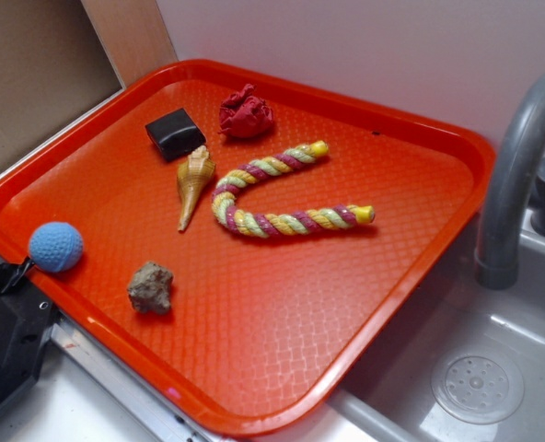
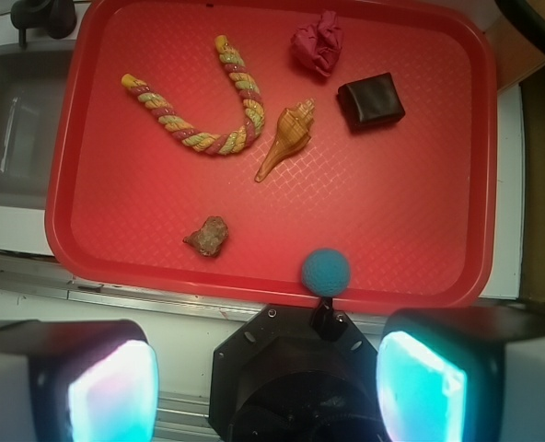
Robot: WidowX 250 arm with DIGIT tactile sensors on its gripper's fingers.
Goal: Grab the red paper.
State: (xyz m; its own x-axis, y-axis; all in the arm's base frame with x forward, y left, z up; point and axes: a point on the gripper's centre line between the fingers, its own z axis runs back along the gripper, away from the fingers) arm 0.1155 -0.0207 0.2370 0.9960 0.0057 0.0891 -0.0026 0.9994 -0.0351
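The robot's gripper is wide open and holds nothing. The small crumpled dark red paper ball sits far ahead of it, beside the shiny black block.

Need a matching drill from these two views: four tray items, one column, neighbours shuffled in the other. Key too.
1. red paper
2. blue ball
3. seashell
4. rock

A. between the black block and the rope
B. beside the black block, at the tray edge farthest from the gripper
C. alone, between rope and ball
D. tray edge nearest the gripper

Pairs: 1-B, 2-D, 3-A, 4-C
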